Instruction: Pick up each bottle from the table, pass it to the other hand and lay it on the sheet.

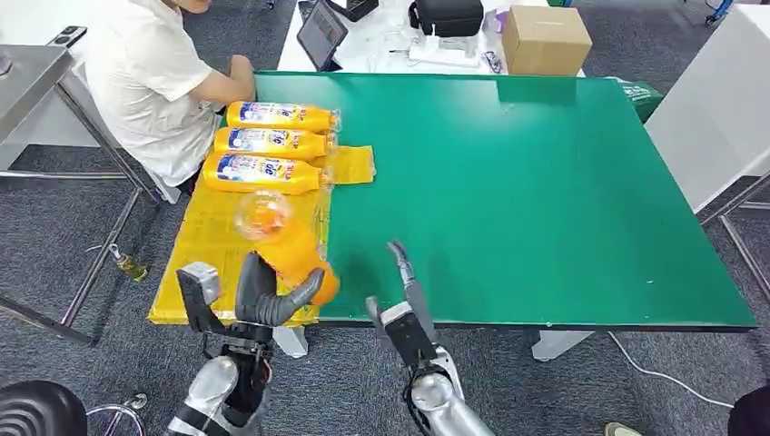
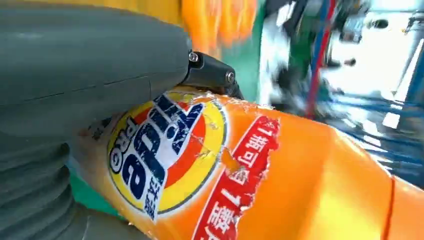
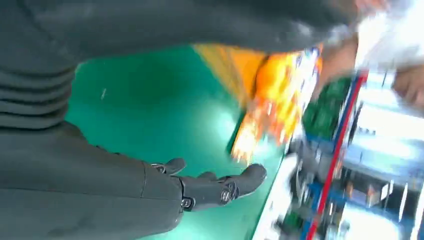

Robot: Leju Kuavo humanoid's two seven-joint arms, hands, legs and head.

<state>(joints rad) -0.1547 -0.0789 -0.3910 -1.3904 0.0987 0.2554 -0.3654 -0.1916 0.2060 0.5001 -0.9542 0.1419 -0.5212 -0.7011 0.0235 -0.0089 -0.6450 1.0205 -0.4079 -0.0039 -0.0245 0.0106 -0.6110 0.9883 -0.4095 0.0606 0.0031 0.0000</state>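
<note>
My left hand (image 1: 259, 295) grips an orange bottle (image 1: 281, 241) over the near end of the yellow sheet (image 1: 213, 241), its clear end pointing away from me. Up close in the left wrist view the bottle's label (image 2: 165, 150) lies under my thumb (image 2: 90, 55). Three more orange bottles (image 1: 272, 143) lie side by side on the far part of the sheet. My right hand (image 1: 404, 291) hovers at the table's near edge just right of the held bottle, fingers (image 3: 220, 187) stretched out and holding nothing.
A person in a white shirt (image 1: 145, 77) sits at the table's far left corner with an arm by the bottles. The green table (image 1: 545, 191) stretches right. A cardboard box (image 1: 545, 38), a tablet (image 1: 322, 34) and a black case (image 1: 447, 16) stand beyond it.
</note>
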